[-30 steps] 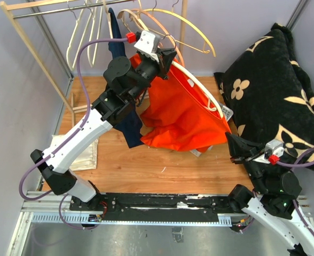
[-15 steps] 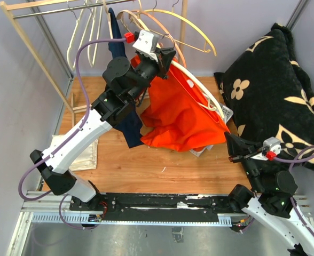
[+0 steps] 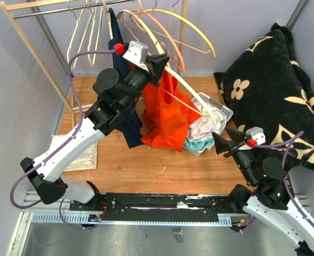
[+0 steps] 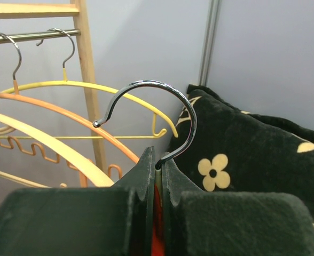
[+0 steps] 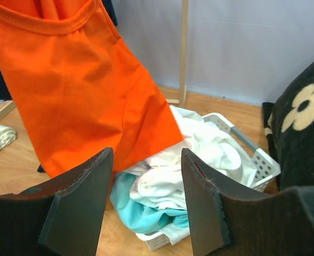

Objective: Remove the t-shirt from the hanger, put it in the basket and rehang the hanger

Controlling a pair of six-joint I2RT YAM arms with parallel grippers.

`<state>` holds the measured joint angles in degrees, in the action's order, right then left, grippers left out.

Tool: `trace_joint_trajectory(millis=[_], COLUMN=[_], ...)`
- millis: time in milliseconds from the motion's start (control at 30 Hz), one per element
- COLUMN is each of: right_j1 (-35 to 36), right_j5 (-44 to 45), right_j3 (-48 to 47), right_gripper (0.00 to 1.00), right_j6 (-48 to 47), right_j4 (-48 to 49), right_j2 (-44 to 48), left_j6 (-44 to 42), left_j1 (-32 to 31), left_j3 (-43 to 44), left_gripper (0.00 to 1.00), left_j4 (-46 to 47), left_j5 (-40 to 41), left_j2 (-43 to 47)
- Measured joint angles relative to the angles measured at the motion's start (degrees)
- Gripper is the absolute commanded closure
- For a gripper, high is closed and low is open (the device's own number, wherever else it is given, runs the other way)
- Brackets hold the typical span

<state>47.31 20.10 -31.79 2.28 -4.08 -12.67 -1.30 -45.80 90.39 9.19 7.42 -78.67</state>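
Note:
The orange t-shirt hangs bunched under the neck of a cream hanger. The hanger's right arm slopes down bare toward the basket. My left gripper is raised beside the rack and shut on the hanger's neck. In the left wrist view the steel hook rises from between the closed jaws of the left gripper. My right gripper is low, right of the shirt, and open with nothing in it. In the right wrist view the t-shirt hangs beyond the right gripper, apart from its fingers.
A white basket holding white and teal clothes stands under the hanger's tip; the basket is also in the right wrist view. A black flowered pillow fills the right side. A wooden rack with spare hangers, a navy garment and a folded cream cloth are at the left.
My right gripper has opened, and the shirt's stretched lower right corner has swung back left, uncovering the basket. The left arm has shifted the hanger slightly left.

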Motion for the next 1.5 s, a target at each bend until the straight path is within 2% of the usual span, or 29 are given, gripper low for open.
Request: trace_joint_trajectory(millis=[200, 400, 567, 833, 1100, 1267, 1500], right_j1=[0.00, 0.00, 0.00, -0.02, -0.02, 0.00, 0.00], right_j5=[2.69, 3.37, 0.42, -8.00, -14.40, -14.97, -15.65], right_j3=[-2.01, -9.18, -17.33, -28.06, -28.35, -27.91, -24.46], right_gripper=[0.44, 0.44, 0.44, 0.43, 0.43, 0.43, 0.49], right_j6=[-2.64, -6.47, -7.91, -7.80, -5.01, -3.61, -1.88], right_j4=[-0.70, -1.49, -3.19, -7.58, -9.29, -9.68, -10.43], right_j2=[1.97, 0.63, -5.11, -19.45, -23.74, -24.81, -26.27], left_j6=[-1.31, -1.73, -1.92, -2.38, -2.78, -2.97, -2.97], left_j1=[-0.02, -0.09, -0.61, -1.86, -2.03, -2.03, -2.03], left_j3=[-4.66, -8.57, -10.10, -10.14, -9.49, -8.44, -7.80], left_gripper=[0.99, 1.00, 0.99, 1.00, 1.00, 1.00, 0.99], left_j4=[1.33, 1.40, 1.31, 1.40, 0.74, 0.76, 0.76], left_j5=[-1.70, -2.67, -2.82, -2.12, -1.09, -0.96, -1.01], left_j2=[2.38, 2.56, 1.97, -1.14, -3.74, -3.74, -3.74])
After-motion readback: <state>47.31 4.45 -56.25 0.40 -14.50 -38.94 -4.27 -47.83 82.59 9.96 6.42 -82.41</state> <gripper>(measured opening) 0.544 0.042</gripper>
